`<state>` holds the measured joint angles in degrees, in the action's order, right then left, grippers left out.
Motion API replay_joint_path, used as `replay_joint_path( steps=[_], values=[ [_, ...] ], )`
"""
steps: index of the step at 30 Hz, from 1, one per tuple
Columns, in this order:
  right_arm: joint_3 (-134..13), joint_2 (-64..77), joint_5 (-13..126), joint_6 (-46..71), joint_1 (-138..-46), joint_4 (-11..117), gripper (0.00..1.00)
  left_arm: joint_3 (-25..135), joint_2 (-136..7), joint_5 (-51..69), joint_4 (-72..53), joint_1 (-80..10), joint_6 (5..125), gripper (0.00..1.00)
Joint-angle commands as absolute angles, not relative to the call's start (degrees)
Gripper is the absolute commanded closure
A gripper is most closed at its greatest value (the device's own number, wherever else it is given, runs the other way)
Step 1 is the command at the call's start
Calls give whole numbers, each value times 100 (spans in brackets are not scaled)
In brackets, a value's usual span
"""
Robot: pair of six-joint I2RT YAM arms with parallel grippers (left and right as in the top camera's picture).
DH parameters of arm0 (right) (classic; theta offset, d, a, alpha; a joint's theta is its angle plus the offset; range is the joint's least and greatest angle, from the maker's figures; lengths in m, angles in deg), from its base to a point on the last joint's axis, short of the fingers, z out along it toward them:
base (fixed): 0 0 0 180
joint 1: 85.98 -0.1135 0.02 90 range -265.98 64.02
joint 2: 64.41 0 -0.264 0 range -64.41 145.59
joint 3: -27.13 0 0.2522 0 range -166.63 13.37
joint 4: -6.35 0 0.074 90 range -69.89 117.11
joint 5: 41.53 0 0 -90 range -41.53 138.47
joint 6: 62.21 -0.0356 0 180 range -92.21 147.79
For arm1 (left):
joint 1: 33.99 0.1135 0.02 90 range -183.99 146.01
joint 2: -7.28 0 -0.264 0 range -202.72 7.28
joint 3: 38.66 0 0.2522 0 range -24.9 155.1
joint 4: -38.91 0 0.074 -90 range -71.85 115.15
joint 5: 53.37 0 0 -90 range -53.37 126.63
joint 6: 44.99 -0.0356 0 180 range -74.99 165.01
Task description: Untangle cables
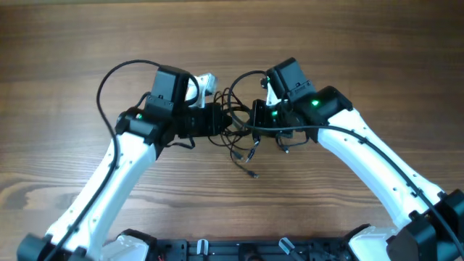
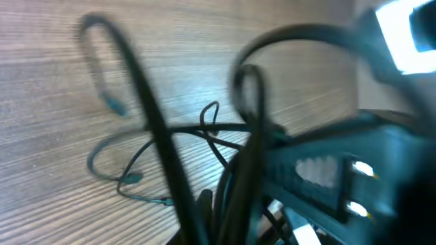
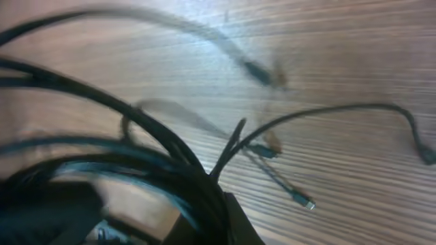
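The cables (image 1: 238, 134) are a knot of thin black cords held above the wooden table between my two grippers. My left gripper (image 1: 217, 121) grips the knot from the left and my right gripper (image 1: 255, 119) from the right, close together. Loose ends with small plugs hang toward the table's front (image 1: 251, 172). In the left wrist view, blurred cords (image 2: 225, 170) run into my jaws (image 2: 218, 224), and thin loops with plugs (image 2: 129, 178) hang above the table. In the right wrist view a bundle of cords (image 3: 170, 156) passes through my jaws (image 3: 218, 211). A silver-tipped plug (image 3: 308, 203) dangles beyond them.
The wooden table (image 1: 72, 43) extends beside and beyond the arms. The thicker black robot cable (image 1: 109, 80) loops out from the left arm, and another (image 1: 348, 130) runs along the right arm. The arm bases (image 1: 239, 250) stand at the front edge.
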<state>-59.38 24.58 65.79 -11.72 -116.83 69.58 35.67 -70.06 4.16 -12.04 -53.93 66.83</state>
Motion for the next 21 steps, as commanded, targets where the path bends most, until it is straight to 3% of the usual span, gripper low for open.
replay_joint_path(
  steps=[1,5,7,10,13,17,21],
  values=[
    [-5743,2452,4448,-1251,-11374,7345,80,3631,-5970,1419,-1361,-5031,6799,96],
    [-5746,2450,5860,-558,-11374,6820,69,3629,-5572,1327,-1709,-5033,6797,96],
    [-5746,2450,6236,-477,-11372,6683,69,3631,-5539,1318,-1868,-5031,6760,96],
    [-5746,2450,5449,-846,-11221,7013,65,3631,-5493,1334,-1956,-4943,6602,96],
    [-5746,2450,4551,-973,-10959,7406,43,3631,-5332,1334,-1952,-4838,6602,96],
    [-5746,2450,4811,-763,-10824,7367,42,3631,-5093,1325,-1956,-4834,6607,96],
    [-5746,2426,7224,452,-10830,6665,48,3629,-5157,737,-1971,-4840,6609,96]
  ],
)
